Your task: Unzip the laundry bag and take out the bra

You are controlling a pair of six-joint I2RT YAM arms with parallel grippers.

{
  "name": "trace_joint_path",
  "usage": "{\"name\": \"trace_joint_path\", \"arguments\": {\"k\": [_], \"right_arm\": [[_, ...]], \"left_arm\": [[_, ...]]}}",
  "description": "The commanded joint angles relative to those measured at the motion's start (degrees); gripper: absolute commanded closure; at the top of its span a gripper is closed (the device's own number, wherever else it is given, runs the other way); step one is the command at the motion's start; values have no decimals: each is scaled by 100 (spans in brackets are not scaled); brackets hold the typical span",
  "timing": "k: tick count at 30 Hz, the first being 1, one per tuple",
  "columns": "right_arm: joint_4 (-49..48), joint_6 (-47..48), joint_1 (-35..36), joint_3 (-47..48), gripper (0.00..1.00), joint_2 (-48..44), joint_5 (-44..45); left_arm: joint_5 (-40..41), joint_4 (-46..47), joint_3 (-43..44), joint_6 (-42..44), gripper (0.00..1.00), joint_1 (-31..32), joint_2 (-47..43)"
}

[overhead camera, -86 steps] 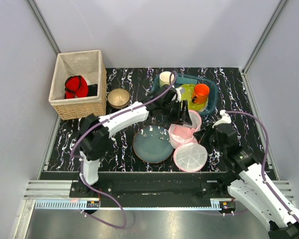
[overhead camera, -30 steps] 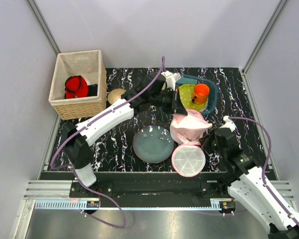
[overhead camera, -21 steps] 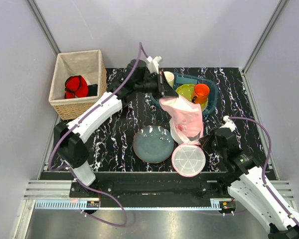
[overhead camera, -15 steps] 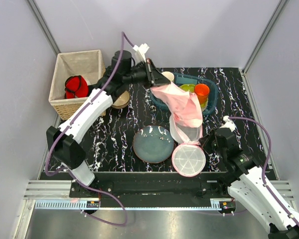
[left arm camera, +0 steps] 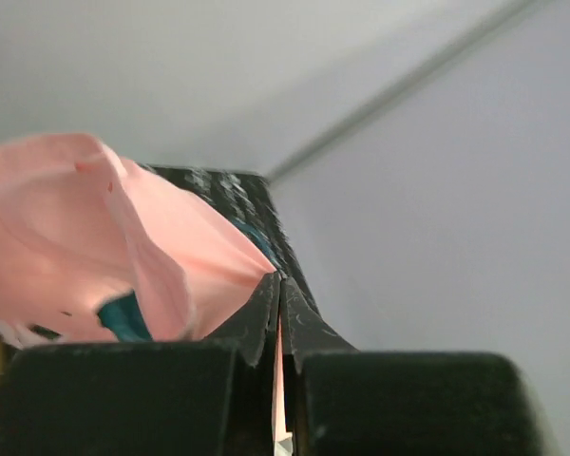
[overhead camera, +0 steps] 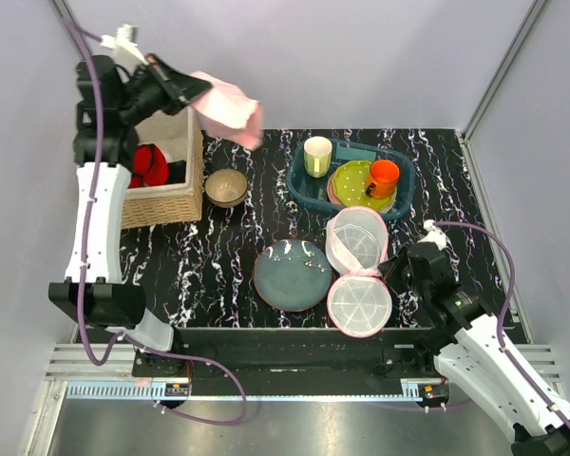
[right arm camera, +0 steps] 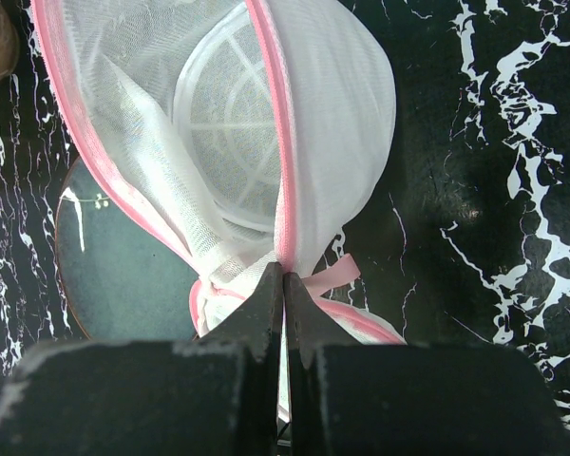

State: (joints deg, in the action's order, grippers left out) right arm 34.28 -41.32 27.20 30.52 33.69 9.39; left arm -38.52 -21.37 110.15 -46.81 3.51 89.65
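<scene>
The laundry bag (overhead camera: 356, 239) lies unzipped on the table, a white mesh drum with pink trim and its round flap (overhead camera: 361, 306) folded toward the front. My right gripper (overhead camera: 391, 269) is shut on the bag's pink zip edge (right arm camera: 283, 190), its tips (right arm camera: 284, 274) pinching the seam. The mesh (right arm camera: 218, 133) looks hollow inside. The bra (overhead camera: 230, 109), pale pink here, hangs in the air at the upper left beside the basket. My left gripper (overhead camera: 198, 91) is shut on its edge. In the left wrist view the pink fabric (left arm camera: 85, 218) spreads out from the closed tips (left arm camera: 279, 280).
A wicker basket (overhead camera: 161, 202) at the back left holds red and black cloth. A tan bowl (overhead camera: 226, 186) stands beside it. A blue-grey plate (overhead camera: 292, 275) lies left of the bag. A blue bin (overhead camera: 399, 201) holds a cream cup, plates and an orange cup.
My left arm swung up and far left, pulling the pink bra out of the bag and over toward the basket. The bag slumped open. The right gripper kept its hold in place.
</scene>
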Motion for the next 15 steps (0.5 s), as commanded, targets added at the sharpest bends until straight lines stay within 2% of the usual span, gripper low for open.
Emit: {"name": "trace_joint_path", "arguments": {"k": [1, 7, 15], "right_arm": [[-343, 54, -13, 50, 100, 111, -25], [-484, 54, -13, 33, 100, 243, -112], [-546, 54, -13, 41, 100, 313, -113]], "left_arm": [[825, -490, 60, 504, 100, -884, -456], [1259, -544, -274, 593, 100, -1931, -352], [1312, -579, -441, 699, 100, -2434, 263]]}}
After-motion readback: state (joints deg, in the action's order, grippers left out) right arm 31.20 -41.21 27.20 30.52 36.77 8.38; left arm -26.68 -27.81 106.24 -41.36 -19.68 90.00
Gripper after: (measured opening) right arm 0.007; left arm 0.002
